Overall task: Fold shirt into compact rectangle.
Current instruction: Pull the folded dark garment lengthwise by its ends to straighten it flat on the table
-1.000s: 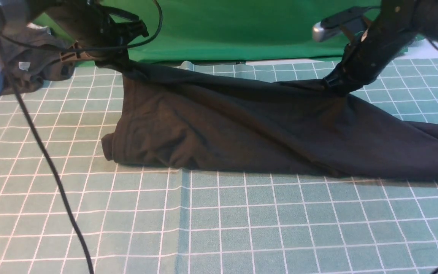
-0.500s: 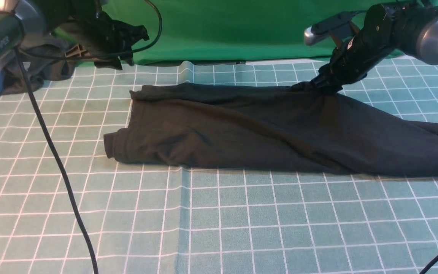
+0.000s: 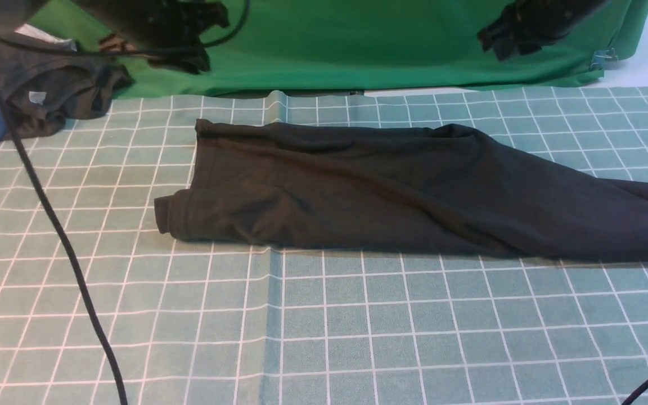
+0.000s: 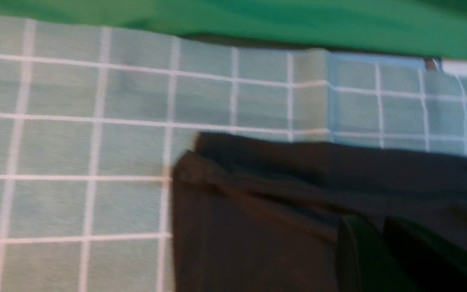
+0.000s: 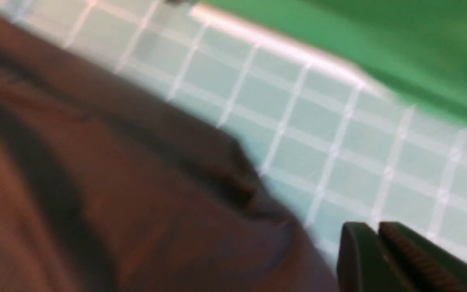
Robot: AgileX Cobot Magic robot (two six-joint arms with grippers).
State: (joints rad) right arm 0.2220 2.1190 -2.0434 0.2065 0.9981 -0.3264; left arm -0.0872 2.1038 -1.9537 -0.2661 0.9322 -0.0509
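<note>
Shirt (image 3: pixel 391 191), one, flat, claws (image 4: pixel 380 259) (image 5: pixel 379 259), two, closed

No legible text, brand, number or sign in any of the 3 views. Only candidate: a pale square tag (image 3: pixel 36 97) on the dark garment (image 3: pixel 76 93), lying at about 10 o'clock from the black shirt (image 3: pixel 391 191); it is too small to read. Both wrist views are blurred, and the shirt cloth seen in them is plain.
</note>
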